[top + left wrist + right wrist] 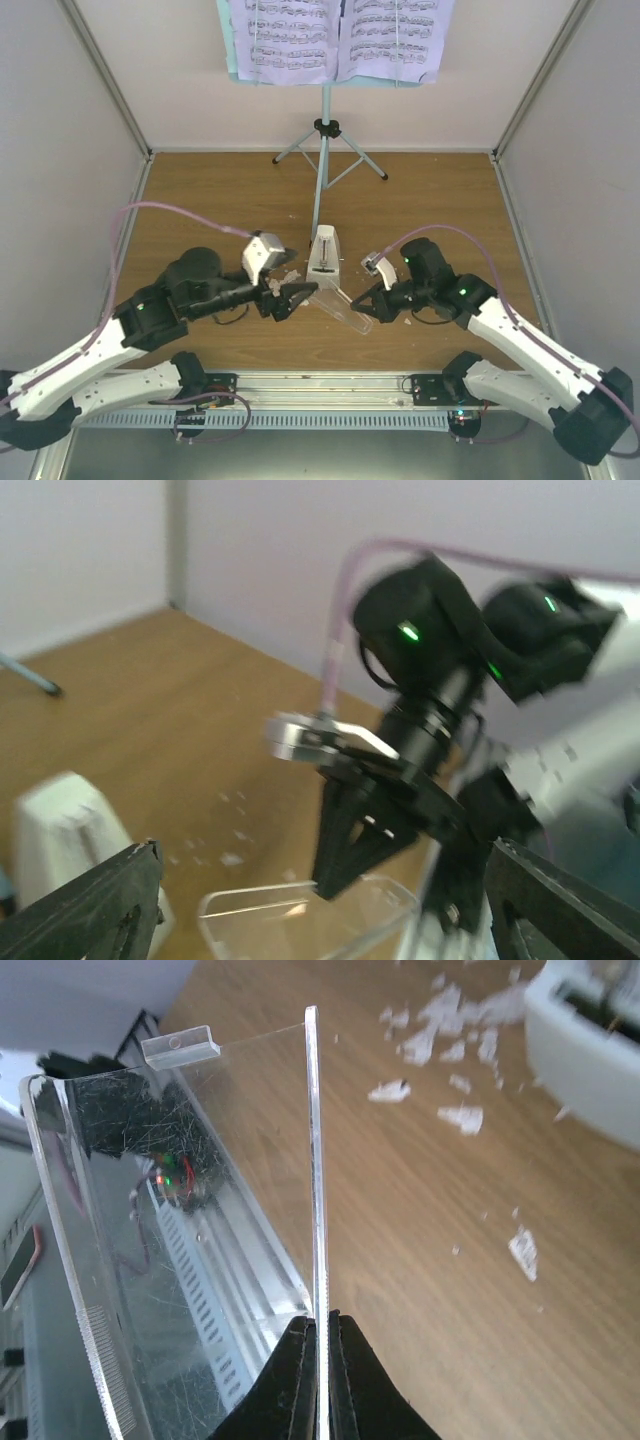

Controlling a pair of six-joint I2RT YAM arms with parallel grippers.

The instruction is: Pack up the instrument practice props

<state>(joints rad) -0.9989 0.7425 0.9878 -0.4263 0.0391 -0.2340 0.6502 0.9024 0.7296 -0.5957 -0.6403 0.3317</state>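
The pale blue music stand (pixel 323 150) stands at the back on tripod legs, with sheet-music pages (pixel 340 38) on its desk. The small white metronome (pixel 323 258) stands upright mid-table; it also shows in the left wrist view (pixel 65 830) and the right wrist view (pixel 590 1045). The clear cover (pixel 341 309) is held tilted in the air in front of the metronome. My right gripper (pixel 364 302) is shut on one thin wall of the cover (pixel 200 1220), pinching it at the fingertips (pixel 296 1360). My left gripper (pixel 292 297) is open and empty, its jaws wide, high above the table.
Small white crumbs (pixel 290 274) lie on the wooden table left of the metronome, and show in the right wrist view (pixel 450 1020). White walls enclose the table on three sides. A metal rail (pixel 320 385) runs along the near edge.
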